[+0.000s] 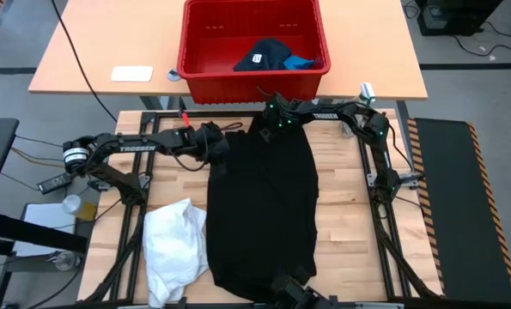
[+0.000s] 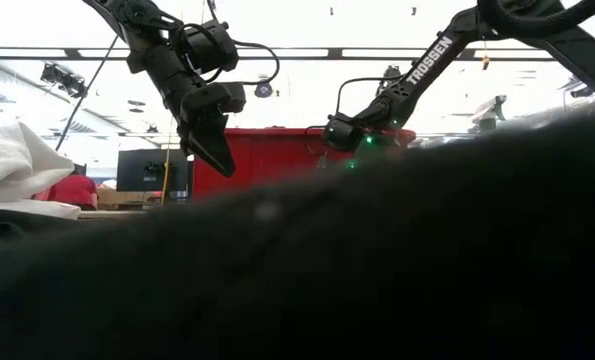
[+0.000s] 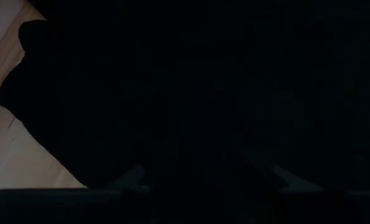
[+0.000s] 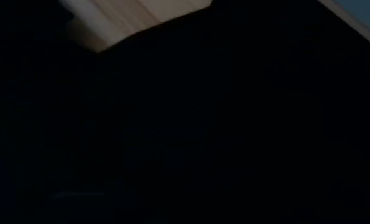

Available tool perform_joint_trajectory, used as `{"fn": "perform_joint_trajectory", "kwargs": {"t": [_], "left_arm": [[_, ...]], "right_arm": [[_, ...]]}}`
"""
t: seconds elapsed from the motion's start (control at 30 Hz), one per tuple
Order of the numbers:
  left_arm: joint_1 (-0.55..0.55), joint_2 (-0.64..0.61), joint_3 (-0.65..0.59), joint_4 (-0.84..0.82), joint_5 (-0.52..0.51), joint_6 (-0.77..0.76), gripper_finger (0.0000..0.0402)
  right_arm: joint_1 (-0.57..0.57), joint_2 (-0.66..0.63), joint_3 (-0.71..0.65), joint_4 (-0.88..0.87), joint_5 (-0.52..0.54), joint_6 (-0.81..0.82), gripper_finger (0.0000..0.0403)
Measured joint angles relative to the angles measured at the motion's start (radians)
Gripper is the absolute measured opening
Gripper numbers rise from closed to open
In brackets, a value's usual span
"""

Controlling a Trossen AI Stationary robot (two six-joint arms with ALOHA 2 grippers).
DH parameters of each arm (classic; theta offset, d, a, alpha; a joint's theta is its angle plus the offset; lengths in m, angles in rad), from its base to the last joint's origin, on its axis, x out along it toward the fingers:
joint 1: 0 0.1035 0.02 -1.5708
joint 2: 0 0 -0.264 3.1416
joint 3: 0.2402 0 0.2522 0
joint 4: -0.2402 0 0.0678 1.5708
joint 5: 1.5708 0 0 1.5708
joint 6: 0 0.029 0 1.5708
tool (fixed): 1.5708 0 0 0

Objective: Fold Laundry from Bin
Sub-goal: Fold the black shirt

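Spreading a black garment (image 1: 268, 206) flat is the step in hand, judging by the overhead picture: the cloth lies lengthwise down the middle of the frame on the wooden table (image 1: 345, 232), reaching from the upper centre almost to the bottom edge. The right gripper (image 1: 276, 126) sits at the garment's top edge, just below the red bin (image 1: 195, 77), with its fingers pressed together; it looks pinched on the top hem, though the grip itself is hidden in dark cloth. The left gripper (image 1: 214, 146) is at the garment's upper left edge; the level picture shows it raised above the table, in the upper left of that frame, but whether its fingers hold cloth I cannot tell. A crumpled white garment (image 1: 173, 245) lies at the lower left of the overhead frame, just beside the black one. Inside the bin, at the top centre, rest a dark navy garment (image 1: 262, 56) with a white tag and a small bright blue one (image 1: 301, 62). To do this step well, both grippers should probably take matching corners of the top hem, pull gently apart to take out slack, and keep the cloth low so it stays flat and clear of the white garment and the bin wall.
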Motion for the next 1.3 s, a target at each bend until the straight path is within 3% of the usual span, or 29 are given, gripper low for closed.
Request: {"fn": "perform_joint_trajectory", "kwargs": {"t": [0.4,0.6,0.77,0.87,1.0,1.07,1.17,1.3], "left_arm": [[0.005,0.0,0.0,-0.011,0.0,0.005,0.0141],[0.005,0.0,0.0,-0.016,0.0,-0.01,0.0141],[0.003,0.0,0.0,-0.012,0.0,-0.011,0.0141],[0.003,0.0,0.0,-0.012,0.0,-0.01,0.0141],[0.003,0.0,0.0,-0.019,0.0,-0.011,0.0141],[0.003,0.0,0.0,-0.019,0.0,-0.012,0.0141],[-0.005,0.0,0.0,-0.02,-0.001,-0.026,0.0141],[-0.022,0.0,0.0,-0.044,-0.023,-0.03,0.0141]], "right_arm": [[-0.098,-0.093,0.021,-0.166,-0.036,-0.025,0.0018],[-0.148,-0.094,0.02,-0.365,0.106,-0.006,0.0017],[-0.172,-0.095,0.02,-0.395,0.106,-0.095,0.0008],[-0.176,-0.102,0.02,-0.407,0.066,-0.098,0.0036],[-0.17,-0.153,0.02,-0.493,-0.081,-0.091,0.0096],[-0.138,-0.206,0.003,-0.522,-0.086,-0.094,0.0124],[-0.069,-0.328,-0.082,-0.471,-0.061,-0.082,0.0154],[0.019,-0.512,-0.294,-0.321,-0.077,0.027,0.017]]}}
